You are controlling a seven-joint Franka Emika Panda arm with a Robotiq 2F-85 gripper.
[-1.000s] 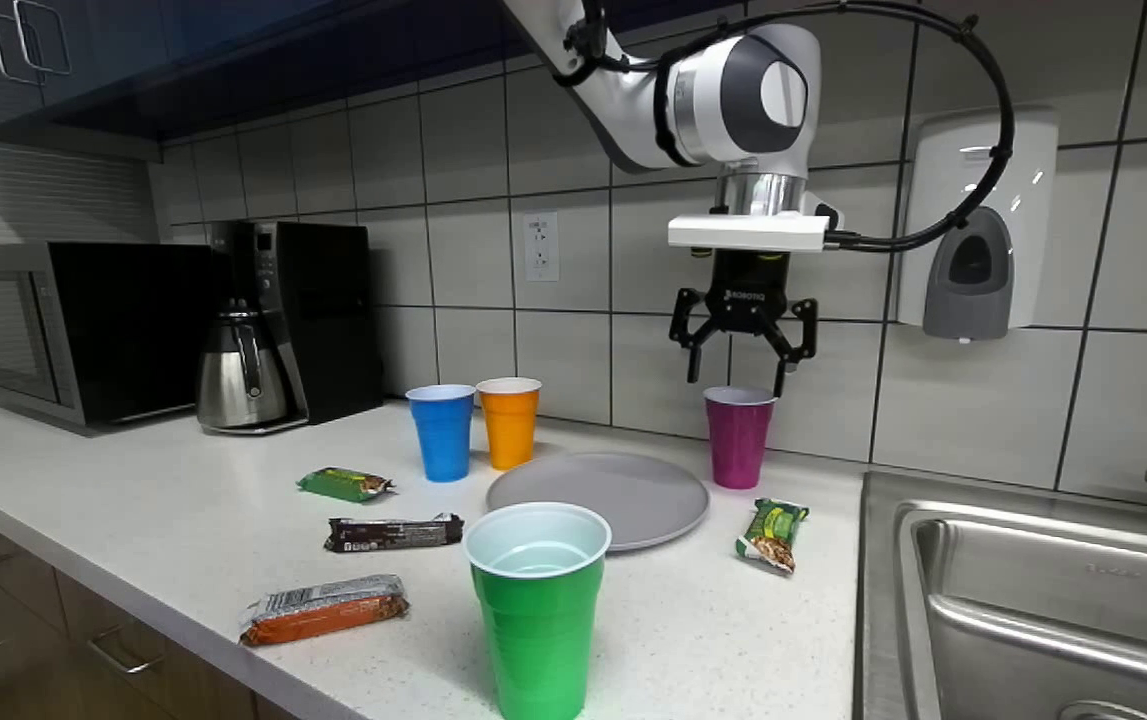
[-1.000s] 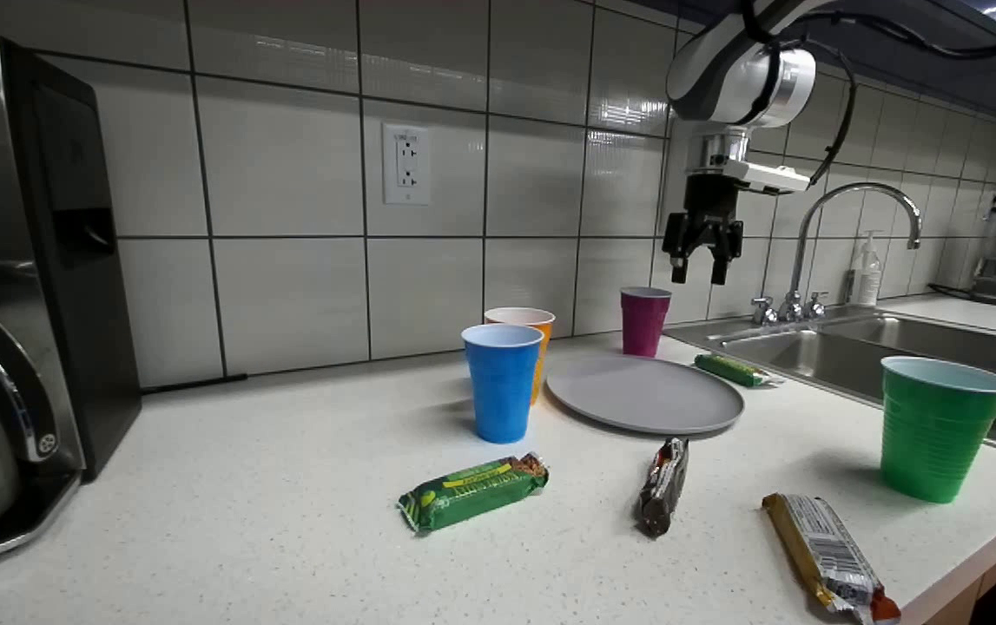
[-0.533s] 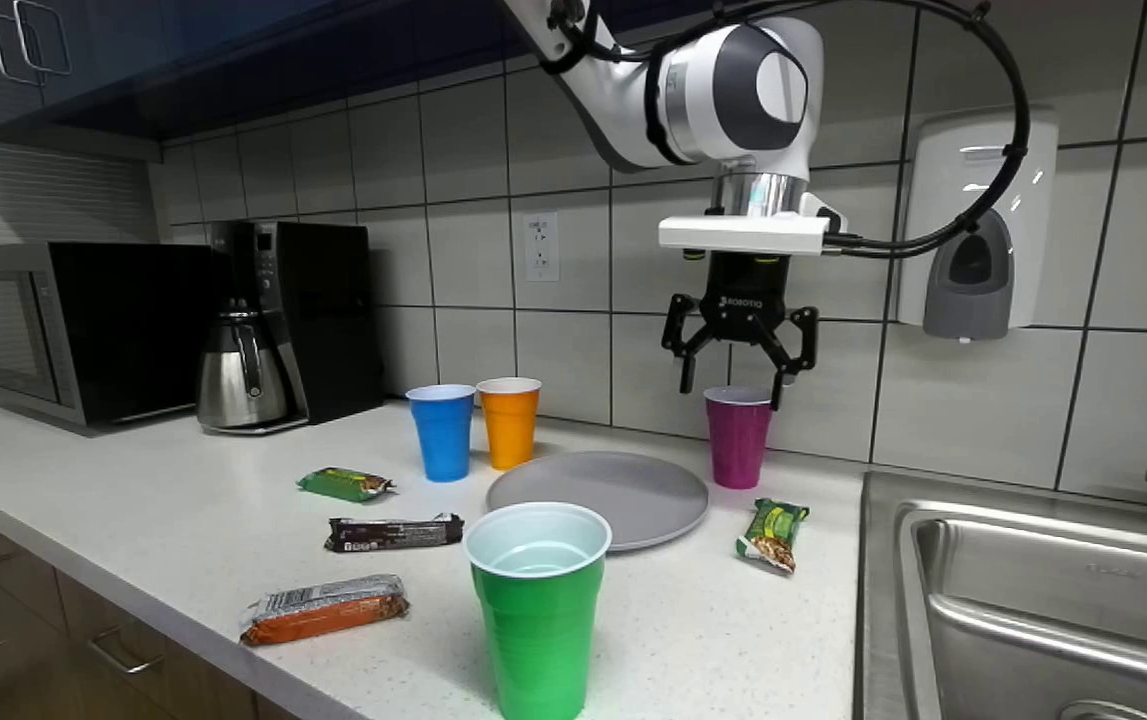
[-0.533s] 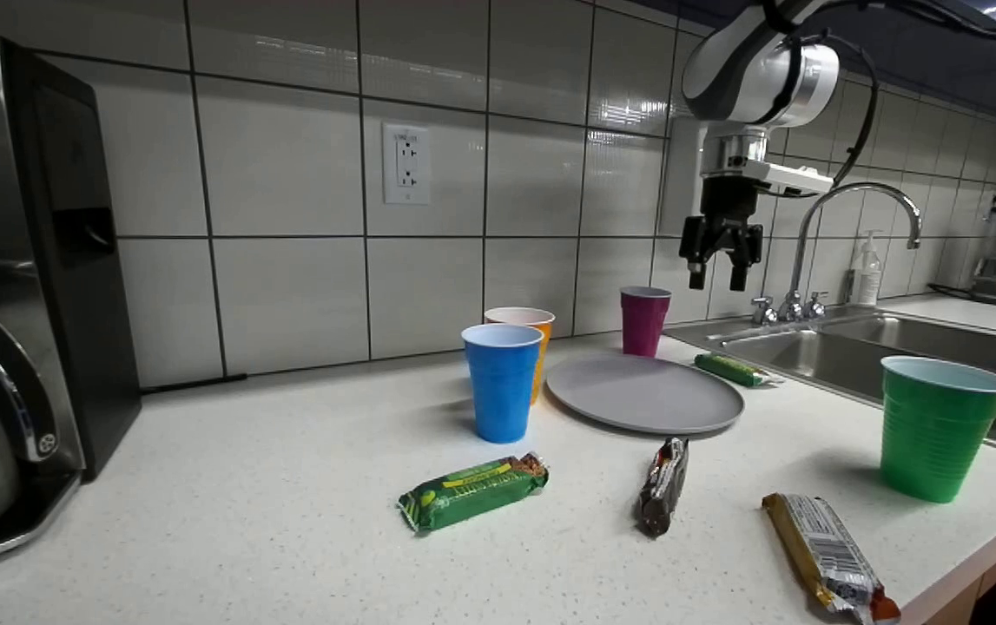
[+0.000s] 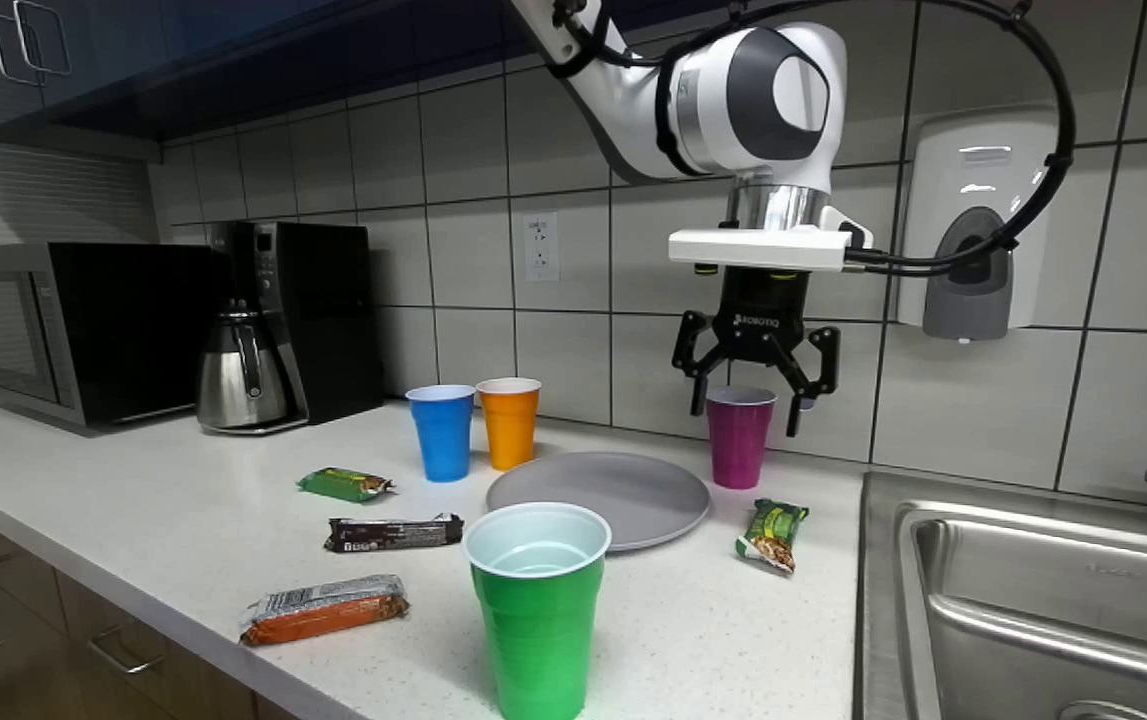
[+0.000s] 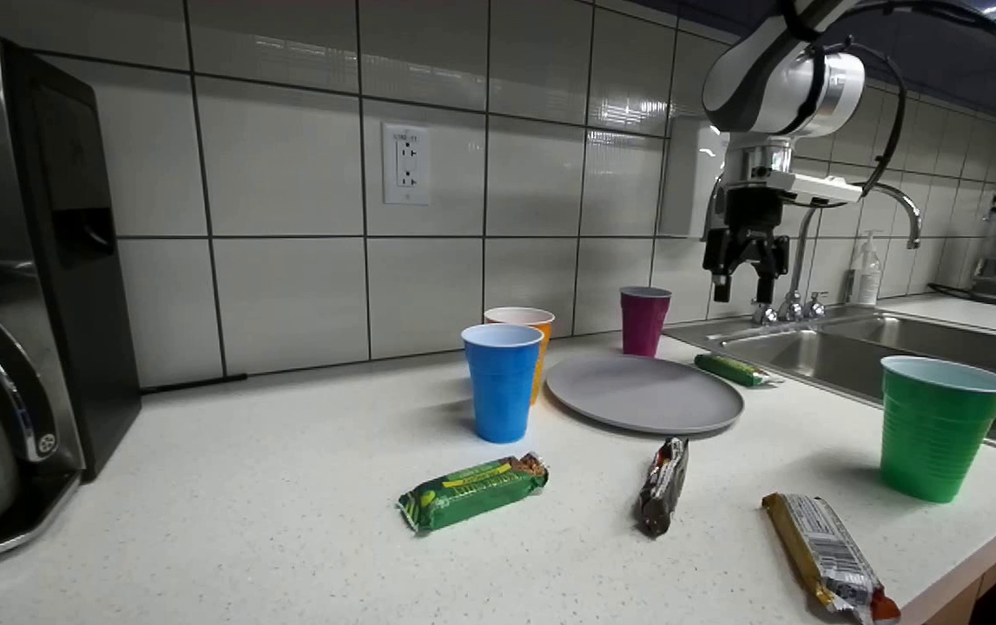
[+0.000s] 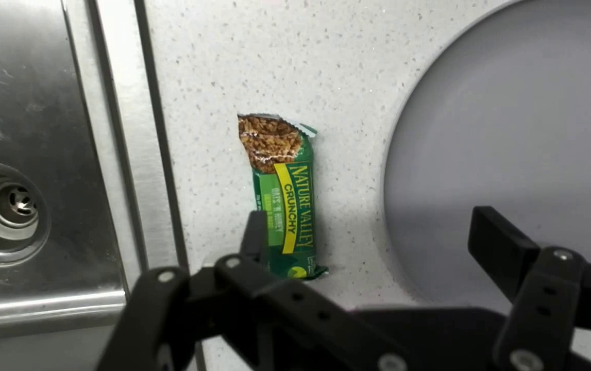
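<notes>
- Hangs lower than a second ago, with empty gripper (image 5: 745,424) spread apart, above and beside the grey plate (image 5: 638,490).
- Looks down on a green granola bar (image 7: 290,206) beside the plate.
- Could clip the plate or, beside it, the purple cup (image 5: 737,445) if lowered off-centre.

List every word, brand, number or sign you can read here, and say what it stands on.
"ROBOTIQ": the gripper
"NATURE VALLEY": the green wrapper near the sink
"CRUNCHY": the same wrapper's yellow band
"OATS 'N HONEY": the same wrapper
Too small or blurred to read: print on the dark wrapper, orange-and-silver wrapper, other green wrapper, wall outlet, coffee maker and sink.
</notes>
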